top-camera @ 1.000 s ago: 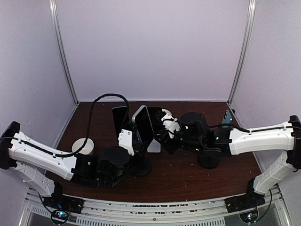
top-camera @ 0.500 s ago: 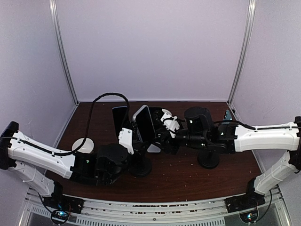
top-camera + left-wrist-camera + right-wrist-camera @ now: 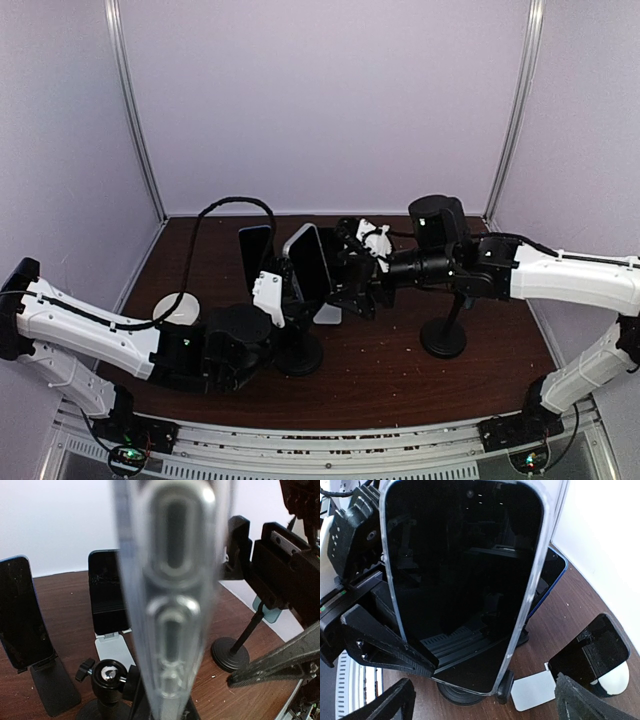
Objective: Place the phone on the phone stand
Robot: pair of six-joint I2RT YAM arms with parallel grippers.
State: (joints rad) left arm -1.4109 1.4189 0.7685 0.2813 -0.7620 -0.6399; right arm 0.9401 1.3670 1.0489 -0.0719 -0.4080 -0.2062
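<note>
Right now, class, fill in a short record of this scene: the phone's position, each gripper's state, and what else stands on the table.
phone: upright, clear case, dark screen, above a round black stand base
left gripper: shut, low beside the phone; what it pinches is unclear
right gripper: open, fingers spread wide facing the phone
others: black-stand phone, white-stand phone, pole stand, on the table

The right gripper [image 3: 352, 272] opened wide beside the phone [image 3: 308, 262] as its arm lifted toward the upper right.
</note>
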